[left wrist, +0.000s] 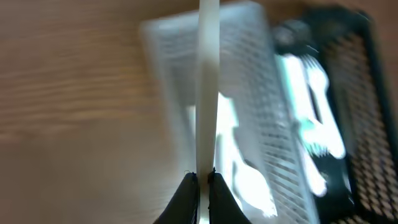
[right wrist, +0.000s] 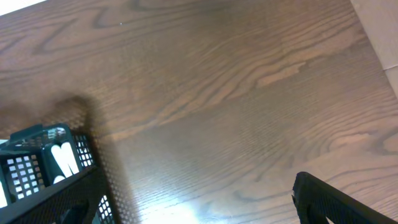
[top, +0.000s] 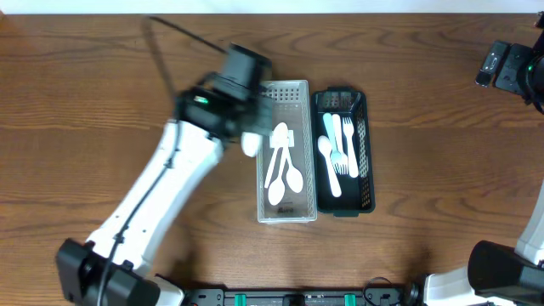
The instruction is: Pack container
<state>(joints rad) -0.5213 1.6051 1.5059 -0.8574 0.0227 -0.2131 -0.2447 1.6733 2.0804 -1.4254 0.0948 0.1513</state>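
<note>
White plastic spoons [top: 285,170] lie in the clear perforated tray [top: 289,212], just beside a black mesh basket [top: 367,170] holding white forks [top: 342,140]. The left pincer [left wrist: 201,179] pinches a white utensil handle [left wrist: 208,74]. The right pincer [top: 497,66] is spread.

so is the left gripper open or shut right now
Shut: the left gripper pinches a slim white plastic utensil handle between its black fingertips in the wrist view.

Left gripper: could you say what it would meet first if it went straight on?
Probably the white basket, touched first by the utensil the left gripper holds; blur leaves depth unclear.
</note>
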